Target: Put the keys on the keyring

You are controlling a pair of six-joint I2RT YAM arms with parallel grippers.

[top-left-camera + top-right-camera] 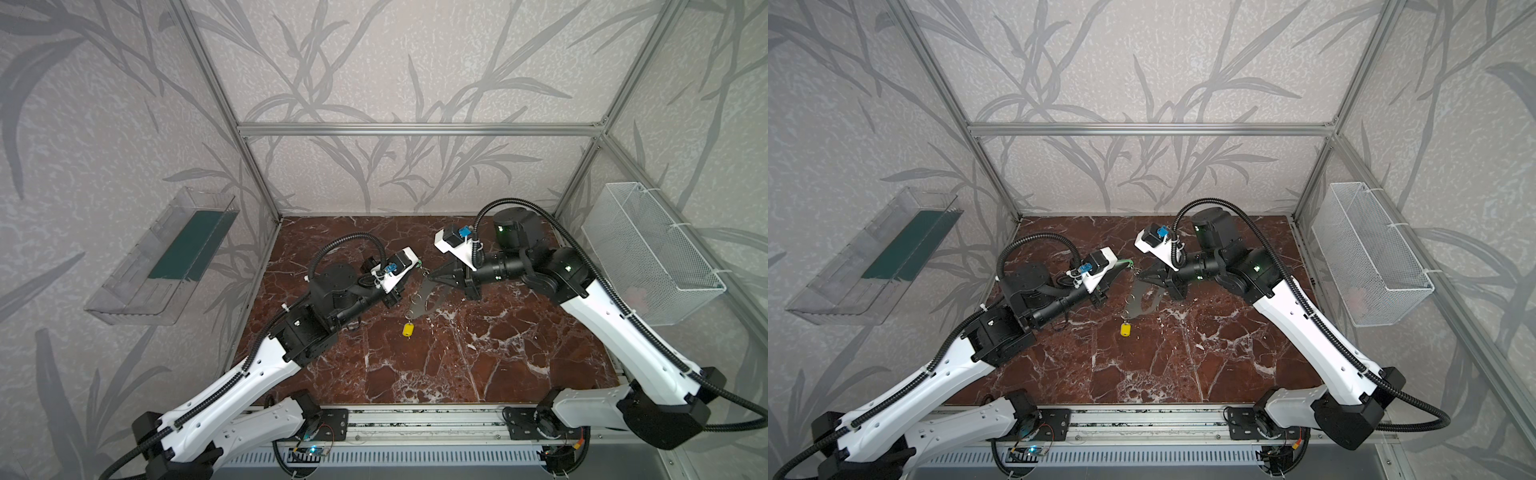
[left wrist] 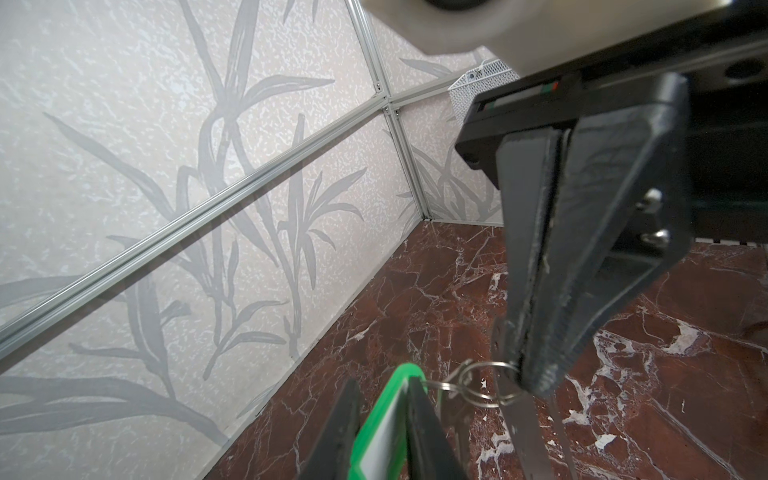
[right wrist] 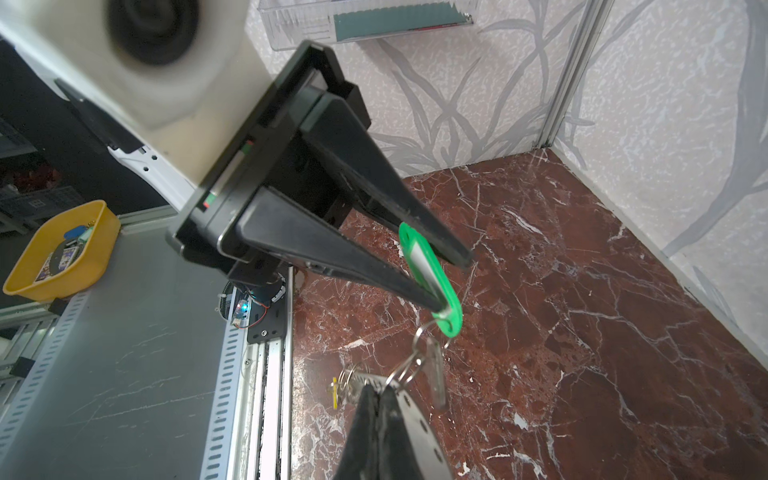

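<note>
My right gripper point(image 1: 430, 277) point(image 3: 376, 388) is shut on the top edge of the keyring point(image 1: 424, 300) point(image 1: 1142, 300) point(image 3: 419, 428), a flat grey plate held tilted above the marble. A yellow-tagged key point(image 1: 408, 329) point(image 1: 1125, 329) hangs from the plate's lower end by a ring. My left gripper point(image 1: 419, 264) point(image 2: 382, 380) point(image 3: 453, 284) faces it, its jaws narrowly apart with the green tag point(image 2: 386, 424) point(image 3: 432, 278) pinched between them. The tag's wire ring point(image 2: 486, 386) point(image 3: 409, 365) reaches the plate's edge right at the right fingertips, and its silvery key point(image 3: 436, 374) dangles below.
A clear plastic bin point(image 1: 162, 257) hangs on the left wall and a white mesh basket point(image 1: 652, 253) on the right wall. The marble tabletop point(image 1: 457, 357) ends at an aluminium rail point(image 1: 415, 424) in front. A yellow tub point(image 3: 62, 249) sits outside the cell.
</note>
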